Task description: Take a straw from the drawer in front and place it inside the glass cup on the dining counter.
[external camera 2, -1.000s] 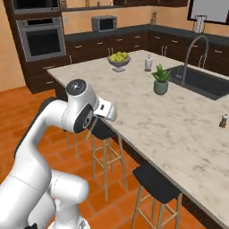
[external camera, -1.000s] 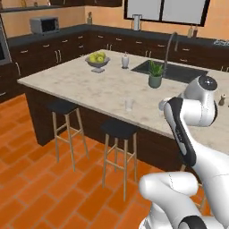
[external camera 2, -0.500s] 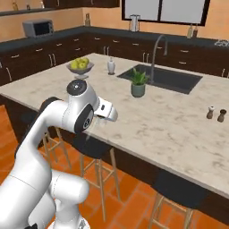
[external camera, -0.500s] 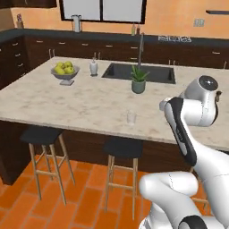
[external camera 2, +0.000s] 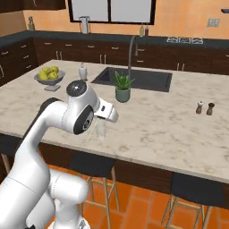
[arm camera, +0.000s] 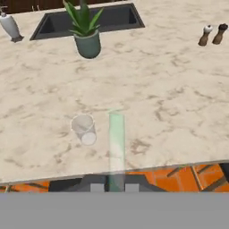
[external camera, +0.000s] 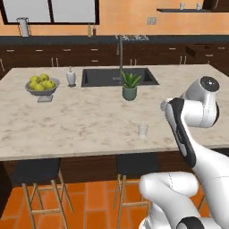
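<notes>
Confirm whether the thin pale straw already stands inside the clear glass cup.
No: the straw is clamped in the gripper, beside the empty glass cup.

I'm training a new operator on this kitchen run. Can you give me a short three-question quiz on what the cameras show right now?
1. True or false: the glass cup stands upright on the dining counter, near its front edge.
2. What does the gripper hold? A) the straw B) a salt shaker C) nothing
3. Which thing stands between the glass cup and the sink?

Key:
1. True.
2. A: the gripper is shut on the straw, which juts out over the counter beside the cup, not yet inside it.
3. The potted plant.
</notes>
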### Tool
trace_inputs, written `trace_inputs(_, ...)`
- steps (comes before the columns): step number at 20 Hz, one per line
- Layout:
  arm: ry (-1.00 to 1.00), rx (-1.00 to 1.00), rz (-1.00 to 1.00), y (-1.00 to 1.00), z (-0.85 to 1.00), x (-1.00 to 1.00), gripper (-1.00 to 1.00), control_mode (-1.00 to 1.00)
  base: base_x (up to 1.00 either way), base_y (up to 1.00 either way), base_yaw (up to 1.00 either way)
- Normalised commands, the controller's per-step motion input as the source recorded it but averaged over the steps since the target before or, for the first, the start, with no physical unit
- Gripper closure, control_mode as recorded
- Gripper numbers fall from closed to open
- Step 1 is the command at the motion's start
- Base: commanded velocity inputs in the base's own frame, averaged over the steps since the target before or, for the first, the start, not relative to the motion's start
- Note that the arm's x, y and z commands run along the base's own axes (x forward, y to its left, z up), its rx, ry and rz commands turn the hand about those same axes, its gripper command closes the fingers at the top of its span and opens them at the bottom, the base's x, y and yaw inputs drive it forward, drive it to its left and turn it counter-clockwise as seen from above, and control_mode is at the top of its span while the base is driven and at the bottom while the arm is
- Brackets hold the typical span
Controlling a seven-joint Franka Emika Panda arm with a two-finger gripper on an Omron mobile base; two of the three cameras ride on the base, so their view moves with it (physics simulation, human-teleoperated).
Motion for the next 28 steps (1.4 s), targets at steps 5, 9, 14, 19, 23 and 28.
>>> trace_inputs(5,0.0,0.0,0.0,0.0,0.0,0.0,1.0,1.0,1.0,0.21,-0.27)
trace_inputs(9,0.03,0.05,-0.01,0.01,0.0,0.34,1.0,-1.0,0.5,0.09,-0.07)
trace_inputs(14,-0.12,0.3,0.21,-0.07,0.19,-0.09,1.0,-1.0,0.0,0.0,0.0)
trace_inputs(19,-0.17,0.35,0.48,-0.08,0.1,-0.15,1.0,-1.0,0.0,0.0,0.0)
trace_inputs(23,-0.24,0.28,0.56,0.0,0.0,0.0,1.0,-1.0,0.0,0.0,0.0)
trace_inputs(28,-0.23,0.15,0.57,0.21,-0.08,0.0,1.0,-1.0,0.0,0.0,0.0)
